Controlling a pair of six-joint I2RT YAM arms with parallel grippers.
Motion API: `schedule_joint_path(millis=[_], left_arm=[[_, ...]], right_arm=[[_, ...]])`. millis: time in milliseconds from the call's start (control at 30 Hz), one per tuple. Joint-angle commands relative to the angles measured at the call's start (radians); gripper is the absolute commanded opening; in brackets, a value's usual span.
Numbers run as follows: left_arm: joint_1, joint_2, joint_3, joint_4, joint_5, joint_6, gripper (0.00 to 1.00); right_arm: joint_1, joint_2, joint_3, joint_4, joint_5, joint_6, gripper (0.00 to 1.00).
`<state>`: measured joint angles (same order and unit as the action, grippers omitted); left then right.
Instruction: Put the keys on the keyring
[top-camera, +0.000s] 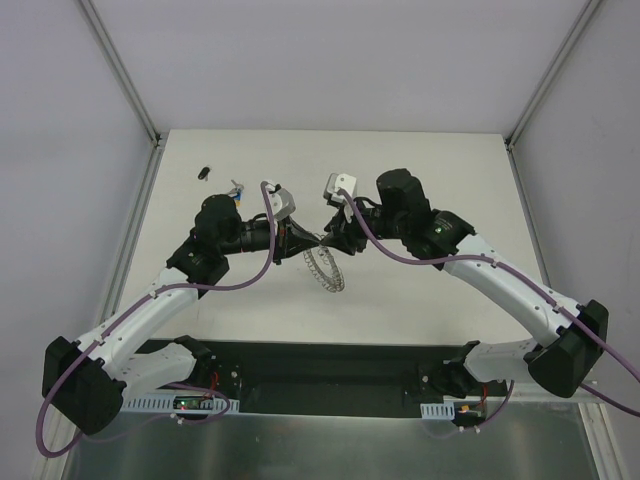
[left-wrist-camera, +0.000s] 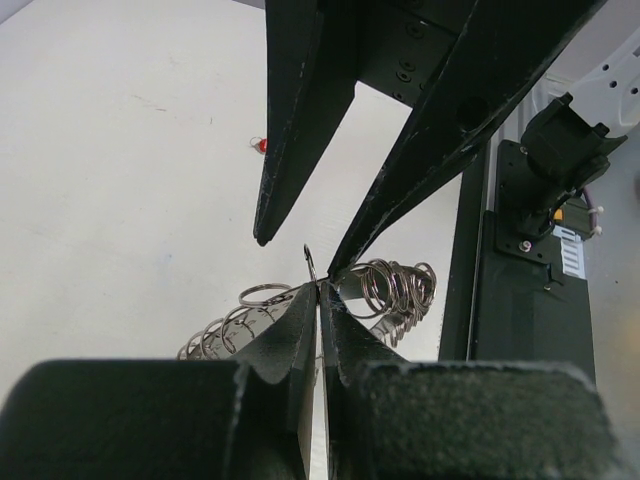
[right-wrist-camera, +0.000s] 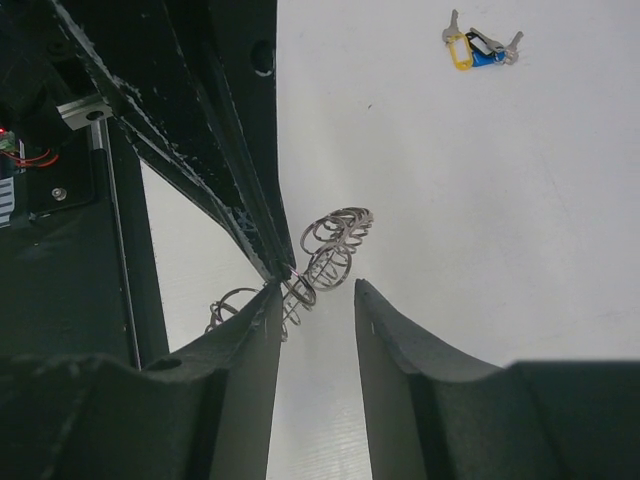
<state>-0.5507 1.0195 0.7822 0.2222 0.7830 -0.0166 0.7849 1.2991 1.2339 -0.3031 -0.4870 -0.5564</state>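
- The keys (right-wrist-camera: 478, 47) lie in a small bunch on the white surface (top-camera: 430, 170), toward its far left and just behind the left arm. Yellow and blue tags show, but any writing on them is too small to read.
- The keyring (top-camera: 326, 268) is between the two arms near the middle of the surface. I cannot tell whether its lower edge rests on the surface.
- The left end effector (left-wrist-camera: 318, 296) has its fingers pressed together on a thin wire loop of the keyring.
- The right end effector (right-wrist-camera: 317, 288) faces it with fingers apart, one tip just beside the coils.
- Only the overhead view shows a small dark object (top-camera: 204, 172) near the far left corner.
- Only the left wrist view shows a red speck (left-wrist-camera: 262, 145) on the surface, too small to identify.
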Motion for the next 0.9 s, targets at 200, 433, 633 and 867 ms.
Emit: schedule_joint_path(millis=[200, 433, 633, 867], left_arm=[[-0.006, -0.006, 0.048, 0.046, 0.019, -0.042, 0.0], [-0.006, -0.012, 0.048, 0.046, -0.06, -0.098, 0.0], [-0.006, 0.001, 0.055, 0.068, -0.125, -0.232, 0.0], [-0.006, 0.002, 0.055, 0.108, -0.198, -0.362, 0.0]], right_arm=[[0.017, -0.003, 0.038, 0.03, 0.03, -0.033, 0.24], [0.042, -0.024, 0.022, 0.047, 0.114, -0.042, 0.06], [0.099, -0.047, -0.024, 0.104, 0.266, -0.063, 0.05], [0.174, -0.047, -0.059, 0.14, 0.459, -0.103, 0.13]])
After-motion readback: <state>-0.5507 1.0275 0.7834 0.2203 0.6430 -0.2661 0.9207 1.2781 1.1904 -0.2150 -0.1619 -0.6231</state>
